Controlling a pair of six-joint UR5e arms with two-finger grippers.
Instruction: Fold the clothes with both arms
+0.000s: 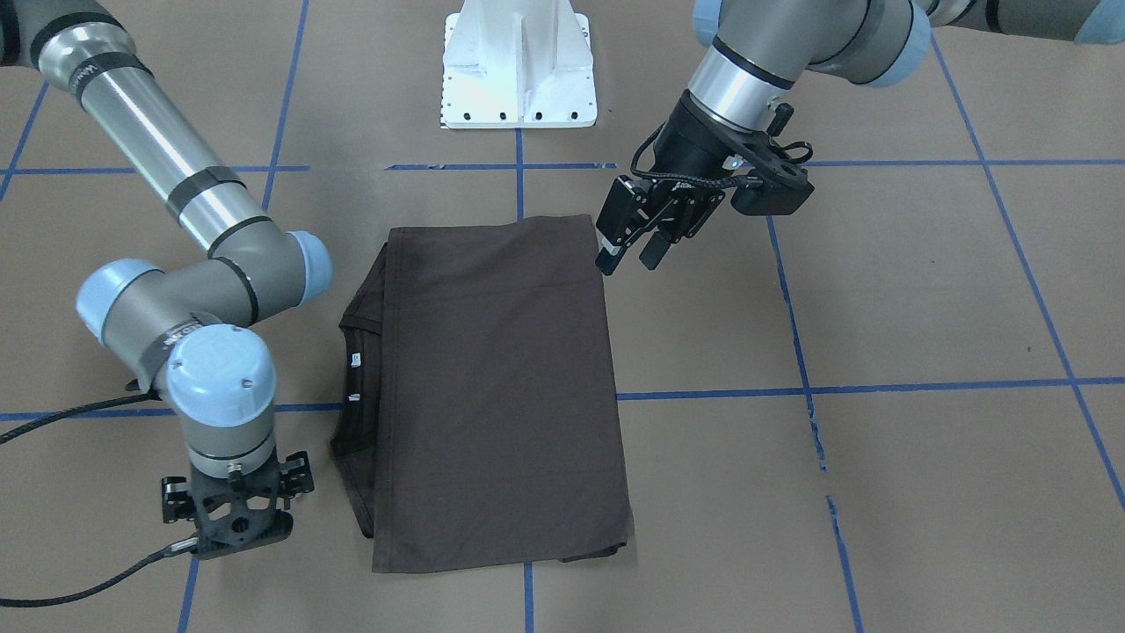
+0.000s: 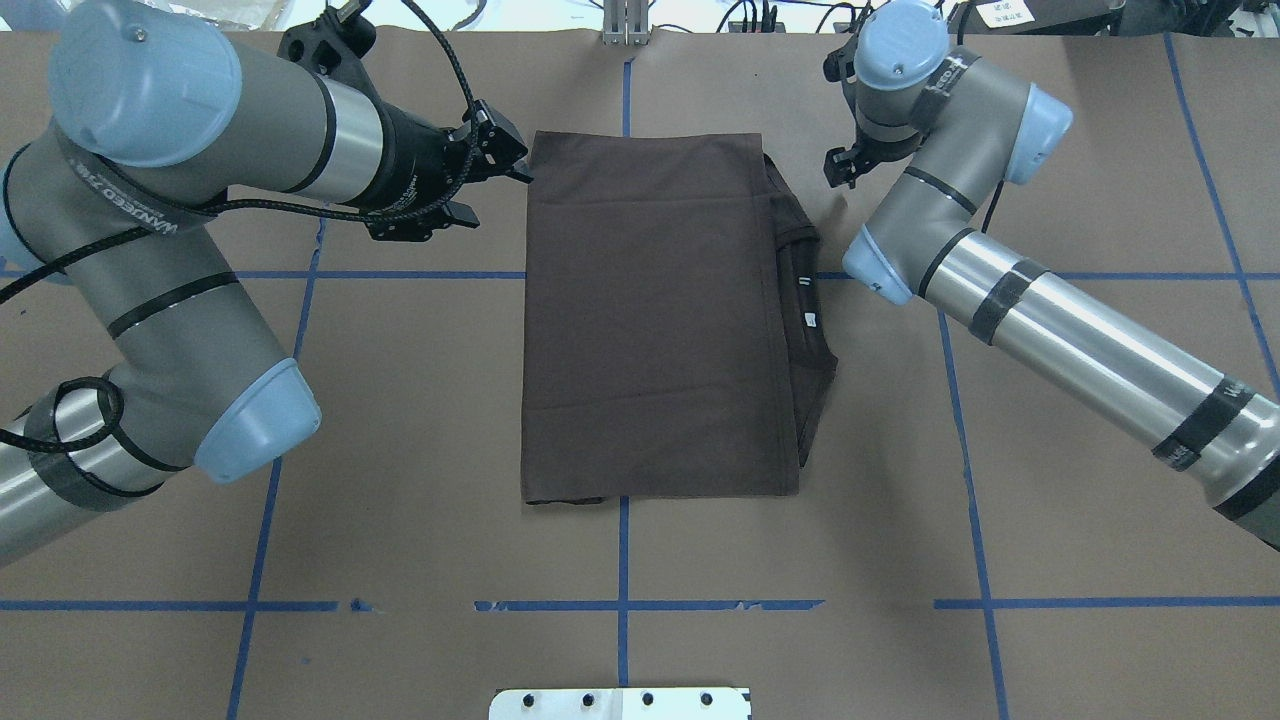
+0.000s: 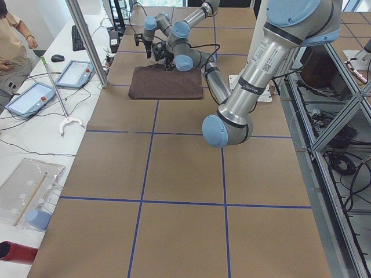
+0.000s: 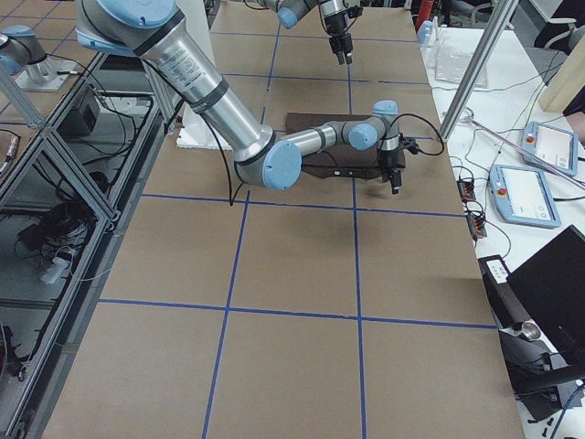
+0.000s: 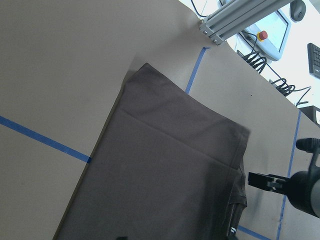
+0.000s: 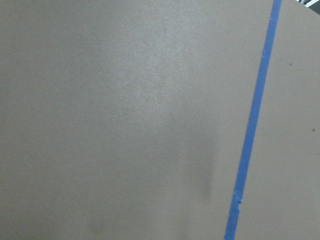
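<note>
On the brown paper tabletop (image 2: 400, 520), the folded dark brown T-shirt (image 2: 650, 320) lies lengthwise away from the robot. The black left gripper (image 1: 628, 261), jaws spread and empty, flanks one long edge (the black right gripper (image 1: 235, 526) hides its jaws).

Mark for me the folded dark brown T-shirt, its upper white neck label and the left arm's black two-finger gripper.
Folded dark brown T-shirt (image 1: 501, 387): front-facing view, middle of the top layer.
White neck label (image 1: 356, 359): front-facing view, tag inside the collar.
Left black two-finger gripper (image 1: 627, 260): front-facing view, midway between its fingertips.
</note>
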